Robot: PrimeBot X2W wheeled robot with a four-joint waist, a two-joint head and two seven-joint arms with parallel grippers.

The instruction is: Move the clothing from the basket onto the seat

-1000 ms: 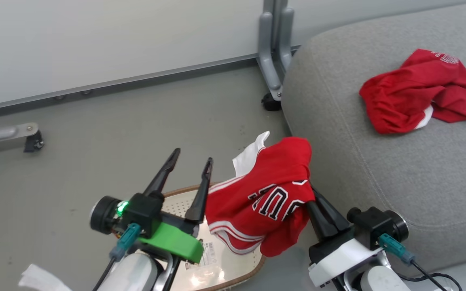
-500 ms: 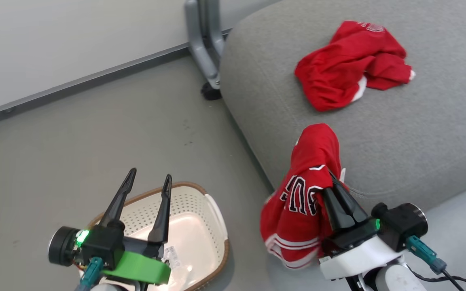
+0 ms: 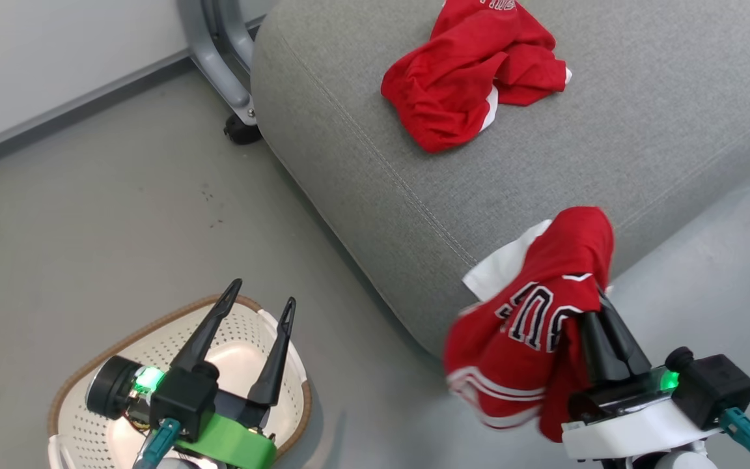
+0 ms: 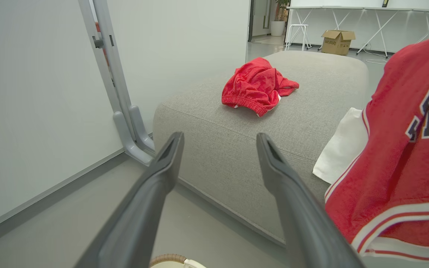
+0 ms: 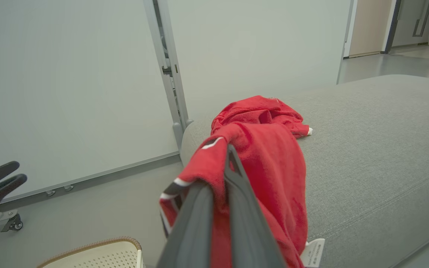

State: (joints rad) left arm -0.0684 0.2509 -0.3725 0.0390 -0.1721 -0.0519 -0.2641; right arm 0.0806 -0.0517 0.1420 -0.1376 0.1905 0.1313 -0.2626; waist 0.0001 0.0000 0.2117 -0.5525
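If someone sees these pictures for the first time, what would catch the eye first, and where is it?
First the bright red jersey with black-and-white lettering, hanging from the shut right gripper at the near edge of the grey seat. Next, a second red garment lying crumpled on top of the seat. Last, the open left gripper poised above the white basket on the floor.

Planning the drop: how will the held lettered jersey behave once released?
Likely floppy: the lettered jersey drapes limp over the right gripper, hem hanging down. Probably light, since one pinch carries it. It may slump into a heap like the red garment on the seat.
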